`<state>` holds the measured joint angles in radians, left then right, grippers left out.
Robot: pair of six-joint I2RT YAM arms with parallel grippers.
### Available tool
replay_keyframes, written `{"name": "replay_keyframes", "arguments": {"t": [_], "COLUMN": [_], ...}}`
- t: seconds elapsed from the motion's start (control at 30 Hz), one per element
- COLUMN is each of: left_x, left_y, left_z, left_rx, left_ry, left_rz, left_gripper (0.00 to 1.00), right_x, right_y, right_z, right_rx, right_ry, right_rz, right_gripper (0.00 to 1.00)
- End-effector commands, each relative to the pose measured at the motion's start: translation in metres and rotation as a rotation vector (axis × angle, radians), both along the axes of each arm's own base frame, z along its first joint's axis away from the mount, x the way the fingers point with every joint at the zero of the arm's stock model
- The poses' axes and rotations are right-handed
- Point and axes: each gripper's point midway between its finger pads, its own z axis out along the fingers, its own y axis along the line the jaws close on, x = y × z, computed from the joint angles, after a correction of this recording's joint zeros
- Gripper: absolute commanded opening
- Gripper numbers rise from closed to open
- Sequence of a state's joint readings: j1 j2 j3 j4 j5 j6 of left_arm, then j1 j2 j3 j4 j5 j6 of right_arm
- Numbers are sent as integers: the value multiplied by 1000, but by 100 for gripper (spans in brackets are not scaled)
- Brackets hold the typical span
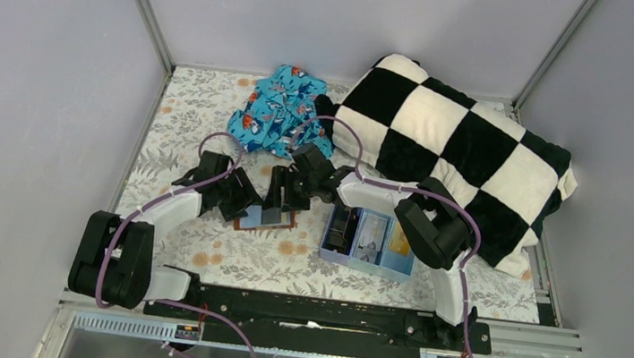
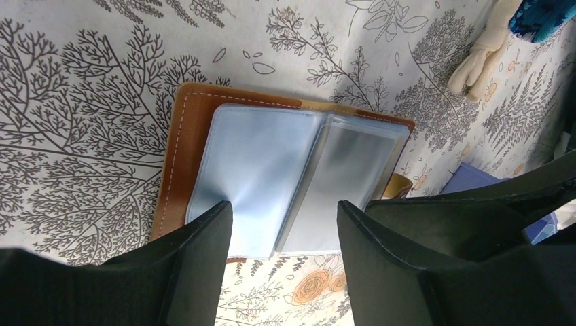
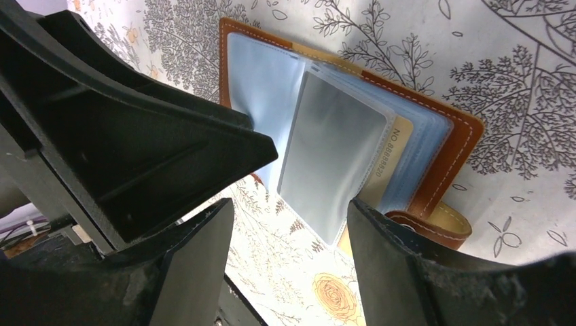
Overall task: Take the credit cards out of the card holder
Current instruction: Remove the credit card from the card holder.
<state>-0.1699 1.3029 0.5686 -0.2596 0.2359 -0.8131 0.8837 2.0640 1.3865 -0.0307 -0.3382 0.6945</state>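
Observation:
The brown card holder [image 1: 265, 220] lies open on the floral cloth, its pale blue sleeves fanned out [image 2: 265, 170]. In the right wrist view a grey card [image 3: 333, 156] sits in an upper sleeve of the holder [image 3: 462, 136], and an orange-gold card [image 3: 392, 159] shows in the sleeve beneath it. The clasp tab [image 3: 435, 227] sticks out at the holder's edge. My left gripper [image 2: 285, 221] is open, with one finger [image 3: 170, 156] over the holder's left page. My right gripper [image 3: 291, 217] is open and empty, just above the holder's near edge.
A light blue three-compartment tray [image 1: 369, 242] stands just right of the holder. A black-and-white checkered pillow [image 1: 461, 150] fills the back right. A blue patterned cloth [image 1: 280, 112] lies at the back. Grey walls close in the table.

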Motion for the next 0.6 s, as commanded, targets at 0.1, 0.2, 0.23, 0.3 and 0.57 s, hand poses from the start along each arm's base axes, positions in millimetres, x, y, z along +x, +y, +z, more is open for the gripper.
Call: {"name": "replay_keyframes", "arguments": {"t": [0.1,0.2,0.23,0.3,0.57], "left_x": [1,2,2,3,8], "left_y": [3,3,3,2,3], "left_z": [-5,-3,-2,1,19], "left_rx": [5,2,0,-8,-31], "left_ry": [-9,-19,-20,-29,-66], "left_rz": [7,4,3,0,5], "left_gripper": [63,63,63,63,63], "right_x": [-9,-11,-11,-11,-10], "right_y": [22,25,25,26,32], "right_z": [31,35,36,39,48], "right_rx": [180,206,212,225,267], "right_ry": [38,49,50,49,49], "right_rz": [40,42,40,38,42], "right_gripper": [69,69,69,69,69]}}
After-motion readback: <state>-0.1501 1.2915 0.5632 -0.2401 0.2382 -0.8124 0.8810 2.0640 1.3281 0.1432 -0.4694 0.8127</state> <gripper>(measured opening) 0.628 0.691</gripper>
